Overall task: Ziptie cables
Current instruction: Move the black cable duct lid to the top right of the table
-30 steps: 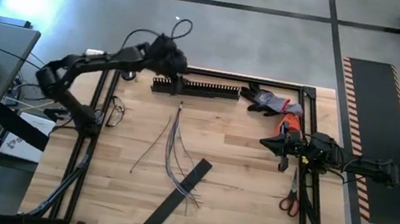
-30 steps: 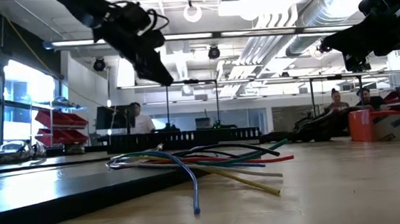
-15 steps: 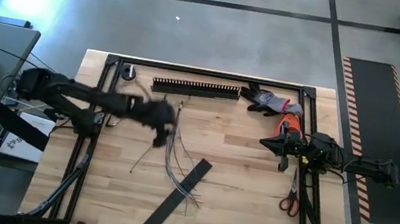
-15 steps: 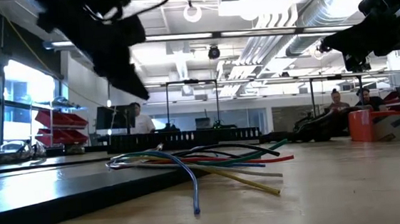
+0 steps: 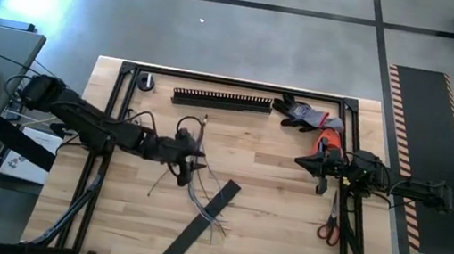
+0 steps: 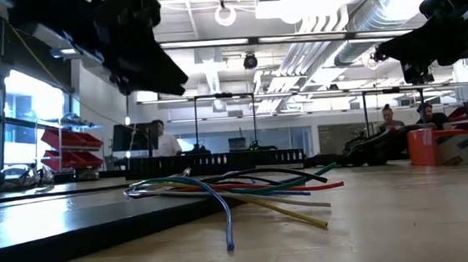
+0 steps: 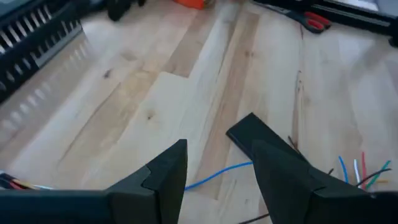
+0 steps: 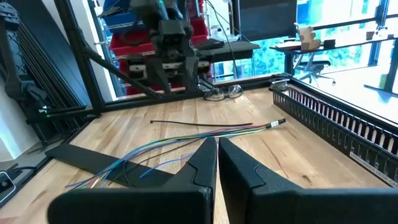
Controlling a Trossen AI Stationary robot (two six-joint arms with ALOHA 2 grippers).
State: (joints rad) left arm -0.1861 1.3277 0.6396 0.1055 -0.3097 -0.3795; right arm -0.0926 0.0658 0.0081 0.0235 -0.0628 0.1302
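Note:
The cables point(image 5: 194, 183) are a loose bundle of thin coloured wires lying flat on the wooden table, bound at the far end and fanned out at the near end point(image 6: 247, 184) point(image 8: 205, 132). My left gripper point(image 5: 189, 163) point(image 6: 159, 70) hangs open above the middle of the bundle. In its wrist view, a blue wire point(image 7: 214, 182) shows on the table below the gap of the gripper point(image 7: 219, 149). My right gripper point(image 5: 301, 162) point(image 8: 217, 142) waits shut at the table's right side, pointing toward the cables.
A flat black cover strip point(image 5: 221, 200) lies over the cables' near part. The black slotted duct point(image 5: 222, 100), a tape roll point(image 5: 145, 82) and a glove point(image 5: 305, 114) line the far edge. Scissors point(image 5: 331, 224) lie at the right.
My left arm has swung from above the slotted duct at the far edge toward the near edge and come lower, ending over the middle of the cables. The cables have not moved.

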